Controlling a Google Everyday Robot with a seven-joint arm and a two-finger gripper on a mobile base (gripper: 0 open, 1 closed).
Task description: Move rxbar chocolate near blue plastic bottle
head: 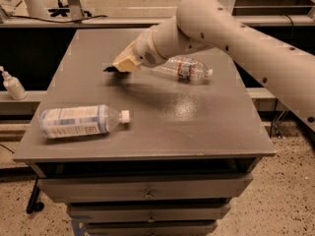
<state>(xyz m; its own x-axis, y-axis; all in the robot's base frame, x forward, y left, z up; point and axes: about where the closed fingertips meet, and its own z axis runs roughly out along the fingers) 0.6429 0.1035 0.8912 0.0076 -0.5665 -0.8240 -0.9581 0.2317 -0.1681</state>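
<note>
The blue plastic bottle lies on its side at the front left of the grey table, with its white cap pointing right. My gripper is over the middle left of the table, behind the bottle and a little to its right. It is shut on the rxbar chocolate, a small black piece that sticks out at the fingertips. Most of the bar is hidden by the tan fingers. The bar hangs just above the table top.
A clear ribbed bottle with a red label band lies on its side right of the gripper, partly behind my arm. A white pump bottle stands on a shelf to the left. Drawers sit under the table.
</note>
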